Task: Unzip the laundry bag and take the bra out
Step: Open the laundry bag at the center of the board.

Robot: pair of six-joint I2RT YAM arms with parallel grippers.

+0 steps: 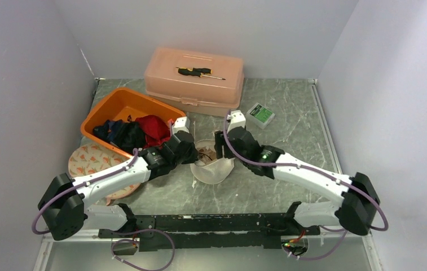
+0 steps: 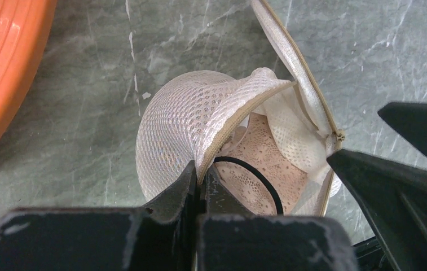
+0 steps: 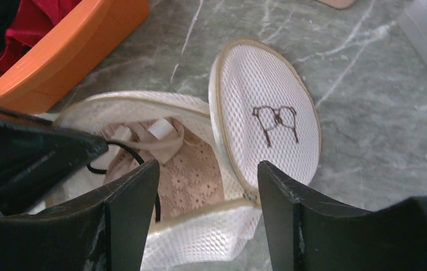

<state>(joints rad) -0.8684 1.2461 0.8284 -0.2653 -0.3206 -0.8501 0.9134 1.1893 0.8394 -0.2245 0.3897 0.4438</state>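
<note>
1. Step: unzipping looks done. The laundry bag (image 2: 177,124) lies open mid-desk (image 1: 290,113), round flap (image 3: 267,113) folded back; removal not yet begun.
2. Grip: left end effector (image 2: 199,176) pressed together, pinching the bag's zipper rim.
3. Over the opening: right end effector (image 3: 208,169), spread, holding nothing.
4. Inside the bag: bra (image 3: 197,178), beige lace.
5. Next: right fingers lower and close on the mesh rim, not lace.
6. The orange bin (image 1: 118,104) holds dark and red clothes (image 1: 143,131).

The laundry bag (image 2: 177,130) is white honeycomb mesh with tan zipper edging and a brown stitched emblem (image 3: 276,121). The bra (image 3: 191,180) is beige lace. The bin (image 1: 122,106) is orange, and the tabletop (image 1: 290,107) is grey-green marble.
</note>
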